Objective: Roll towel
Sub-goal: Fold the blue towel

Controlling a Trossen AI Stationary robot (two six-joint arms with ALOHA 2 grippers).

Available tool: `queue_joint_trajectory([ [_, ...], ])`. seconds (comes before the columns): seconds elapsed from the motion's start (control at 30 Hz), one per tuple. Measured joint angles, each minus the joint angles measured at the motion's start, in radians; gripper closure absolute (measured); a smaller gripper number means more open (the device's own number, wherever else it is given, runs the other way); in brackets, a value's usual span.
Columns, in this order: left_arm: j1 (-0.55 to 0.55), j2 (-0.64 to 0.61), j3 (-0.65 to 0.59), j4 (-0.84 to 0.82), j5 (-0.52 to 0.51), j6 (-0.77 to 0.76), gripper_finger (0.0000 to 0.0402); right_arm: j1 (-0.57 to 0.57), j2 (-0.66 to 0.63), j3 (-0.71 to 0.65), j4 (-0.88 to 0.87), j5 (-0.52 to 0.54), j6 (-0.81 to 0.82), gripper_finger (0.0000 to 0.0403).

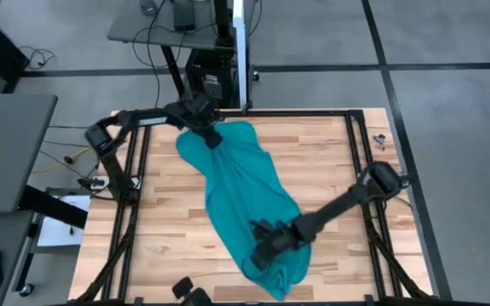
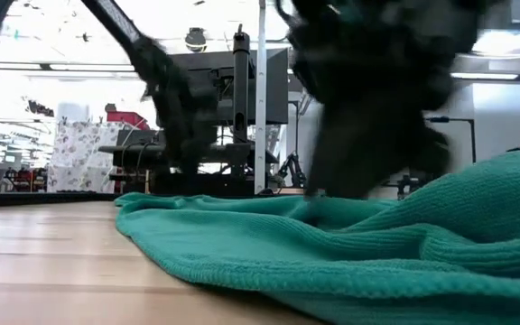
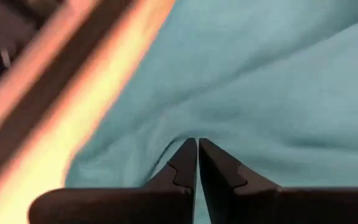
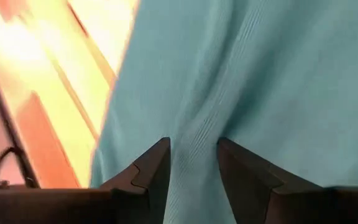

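The teal towel (image 1: 245, 191) lies in a long slant across the wooden table, from the far middle toward the near right. Its body rests on the boards, rumpled into ridges in the low view (image 2: 350, 253). At the towel's far end is my left gripper (image 1: 212, 141). At the near end, my right gripper (image 1: 260, 248) is closed on a bunch of it. In the low view the right arm is the big dark blur in front, and the left arm stands farther back. My left gripper has its two fingers almost together. It comes slanting down from the far side. The cloth gathers into creases that run below the fingertips. How many layers are between them, if any, I cannot tell. My right gripper holds a bunched ridge of the towel near its near end (image 4: 194, 155) between its two fingers, which stand apart with the cloth filling the gap. It slants down from the right. The fold runs along the fingers and away from them, and the cloth beyond lies on the table.
Black frame rails run along the table's left (image 1: 130, 212) and right (image 1: 360, 161) sides. Small dark parts lie at the far right corner (image 1: 379, 140). A black object sits at the near edge (image 1: 190, 293). Bare boards show left and right of the towel.
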Motion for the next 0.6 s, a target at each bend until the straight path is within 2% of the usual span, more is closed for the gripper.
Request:
queue_joint_trajectory([
  [0.13,-0.079,-0.12,0.016,-0.119,0.01,-0.037,0.04,-0.101,-0.086,0.003,-0.147,-0.003,-0.18,0.0276],
  [0.3,-0.215,-0.225,-0.041,-0.234,0.013,-0.221,0.04,-0.317,-0.146,0.004,-0.267,0.008,-0.398,0.0276],
  [0.5,-0.432,-0.283,-0.239,-0.14,0.009,-0.506,0.04,-0.647,-0.134,0.005,-0.153,-0.052,-0.636,0.0276],
  [0.6,-0.56,-0.297,-0.351,0.02,-0.037,-0.693,0.04,-0.788,-0.112,0.003,-0.055,-0.069,-0.69,0.0276],
])
